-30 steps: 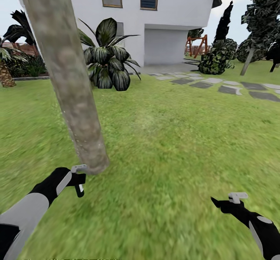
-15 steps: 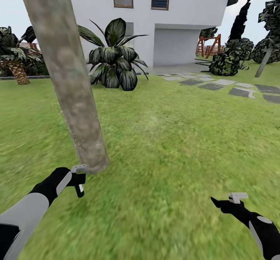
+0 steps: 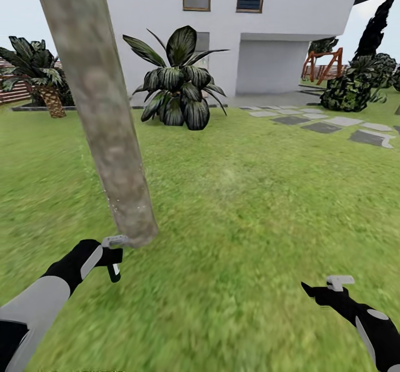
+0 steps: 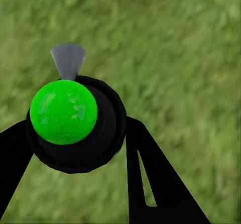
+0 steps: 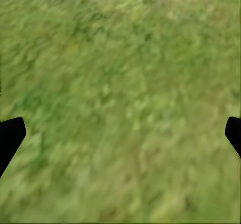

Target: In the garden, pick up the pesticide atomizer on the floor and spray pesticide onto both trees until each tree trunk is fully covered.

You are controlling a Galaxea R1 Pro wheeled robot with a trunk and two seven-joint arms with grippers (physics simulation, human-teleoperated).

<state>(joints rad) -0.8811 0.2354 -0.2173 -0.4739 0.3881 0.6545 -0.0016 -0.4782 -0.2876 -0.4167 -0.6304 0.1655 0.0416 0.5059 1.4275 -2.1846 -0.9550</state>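
Left gripper (image 3: 113, 257) clamped on the pesticide atomizer (image 3: 114, 256), grey trigger head a short gap away from the base of the tree trunk (image 3: 105, 122). Left wrist view confirms: fingers (image 4: 150, 179) either side of the black bottle (image 4: 75, 118), green spot facing the camera, lawn (image 4: 191, 58) below. Right gripper (image 3: 325, 291) spread wide, nothing in it, over bare grass near the lower right of the lawn (image 3: 250, 194).

Risks, judged:
- Nozzle still some way off the bark: spray likely to land on one low patch, upper trunk and far side left uncovered.
- Trigger head could knock the trunk, twisting the bottle in the grip.
- A few white specks low on the trunk only; coverage looks far from full.
- Exact nozzle heading hard to tell from here.

Around: broad-leaved bush (image 3: 178, 85) beyond the trunk by the white house (image 3: 289, 5); short palm (image 3: 39, 74) at the left edge of the lawn; stepping stones (image 3: 328, 124) and dark shrub (image 3: 350, 88) toward the right edge. Nothing between bottle and trunk.
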